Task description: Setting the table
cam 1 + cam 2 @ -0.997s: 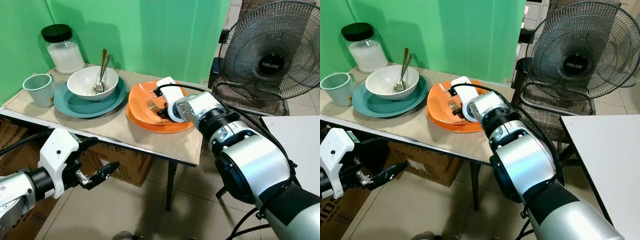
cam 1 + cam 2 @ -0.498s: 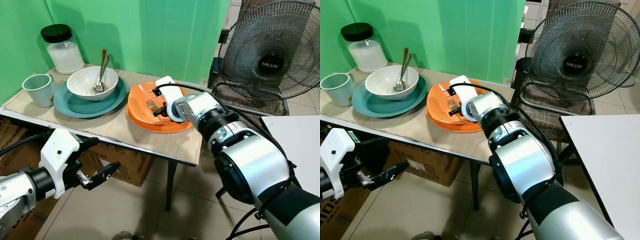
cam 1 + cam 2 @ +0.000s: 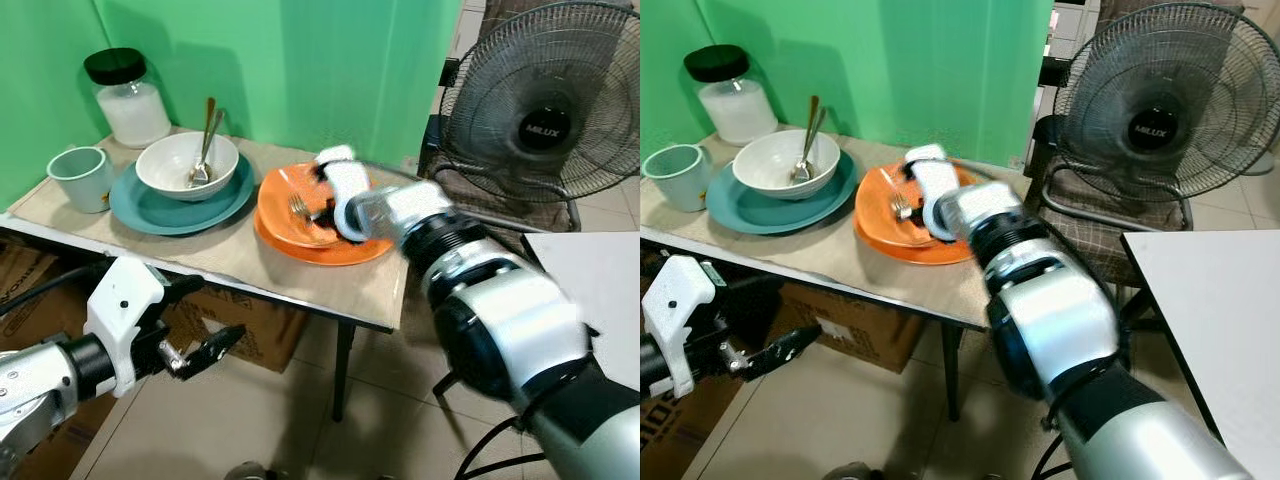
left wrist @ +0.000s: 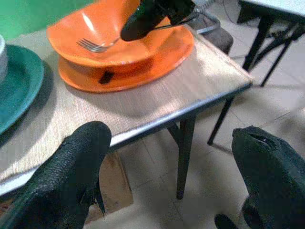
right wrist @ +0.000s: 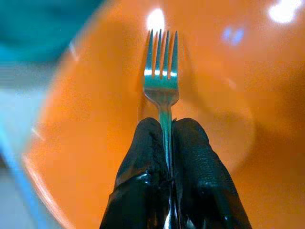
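Over the orange bowl point(image 5: 95, 143), the right gripper point(image 5: 167, 138) pinches a fork point(image 5: 161, 71) by its handle, tines apparently just above the bowl's inside. Just off the near table edge point(image 4: 157, 121), higher than the tabletop, the left gripper point(image 4: 167, 162) hangs with fingers spread wide.

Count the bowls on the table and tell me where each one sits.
2. The white bowl sits on the teal plate; the orange bowl sits on the orange plate, beside it.
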Controlling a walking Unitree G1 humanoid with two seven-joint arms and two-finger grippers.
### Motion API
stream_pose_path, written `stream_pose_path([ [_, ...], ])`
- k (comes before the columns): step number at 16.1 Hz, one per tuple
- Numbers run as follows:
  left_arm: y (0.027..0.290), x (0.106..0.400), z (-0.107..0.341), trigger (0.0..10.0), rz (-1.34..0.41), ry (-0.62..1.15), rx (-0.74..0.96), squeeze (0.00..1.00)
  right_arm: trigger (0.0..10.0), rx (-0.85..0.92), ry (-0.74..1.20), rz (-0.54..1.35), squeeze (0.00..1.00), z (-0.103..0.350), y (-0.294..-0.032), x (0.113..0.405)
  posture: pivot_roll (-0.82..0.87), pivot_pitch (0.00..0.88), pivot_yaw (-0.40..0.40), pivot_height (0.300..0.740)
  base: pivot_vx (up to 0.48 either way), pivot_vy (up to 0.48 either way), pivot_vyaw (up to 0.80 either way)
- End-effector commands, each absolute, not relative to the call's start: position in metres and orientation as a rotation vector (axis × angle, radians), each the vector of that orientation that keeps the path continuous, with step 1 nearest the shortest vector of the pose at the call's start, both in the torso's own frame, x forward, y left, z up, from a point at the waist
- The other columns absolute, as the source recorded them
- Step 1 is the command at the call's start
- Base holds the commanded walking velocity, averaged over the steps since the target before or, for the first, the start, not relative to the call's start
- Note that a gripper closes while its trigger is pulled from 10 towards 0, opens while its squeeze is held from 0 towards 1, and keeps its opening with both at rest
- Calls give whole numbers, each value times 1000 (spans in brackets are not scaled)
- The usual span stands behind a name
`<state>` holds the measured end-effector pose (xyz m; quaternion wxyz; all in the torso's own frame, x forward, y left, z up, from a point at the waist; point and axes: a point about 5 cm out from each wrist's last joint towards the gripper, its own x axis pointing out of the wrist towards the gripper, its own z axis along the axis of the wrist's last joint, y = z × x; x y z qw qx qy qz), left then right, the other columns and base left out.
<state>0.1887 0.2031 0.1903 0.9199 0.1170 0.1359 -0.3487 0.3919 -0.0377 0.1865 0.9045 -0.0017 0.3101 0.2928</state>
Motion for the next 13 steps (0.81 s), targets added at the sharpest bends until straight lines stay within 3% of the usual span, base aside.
stream_pose_path([
  [1, 195, 189, 193, 10000, -725, 245, 247, 0, 0, 110, 524, 684, 0, 223, -38, 399, 27, 33, 9, 740, 0, 0, 0],
  [3, 187, 195, 193, 10000, -688, 198, 223, 0, 0, 235, 407, 773, 0, 243, -48, 399, 12, 19, 23, 740, 0, 0, 0],
  [5, 171, 202, 193, 10000, -650, 136, 197, 0, 2510, 272, 180, 809, 0, 260, -62, 388, 1, 2, 35, 740, 0, 0, 0],
  [6, 168, 203, 194, 10000, -646, 123, 190, 0, 8824, 266, 147, 811, 0, 261, -65, 384, -2, 0, 39, 740, 0, 0, 0],
  [7, 160, 205, 196, 10000, -630, 92, 168, 0, 10000, 275, 74, 807, 0, 265, -71, 375, -14, 0, 45, 740, 0, 0, 0],
  [8, 145, 211, 201, 10000, -603, 33, 129, 0, 10000, 269, -134, 710, 0, 270, -92, 354, -23, 0, 52, 740, 0, 0, 0],
  [10, 139, 215, 202, 10000, -549, 6, 143, 0, 10000, 306, -182, 622, 0, 268, -110, 327, -42, 0, 68, 740, 0, 0, 0],
  [13, 138, 223, 201, 10000, -464, -21, 177, 0, 10000, 187, -253, 543, 0, 266, -115, 291, -71, 14, 75, 740, 0, 0, 0],
])
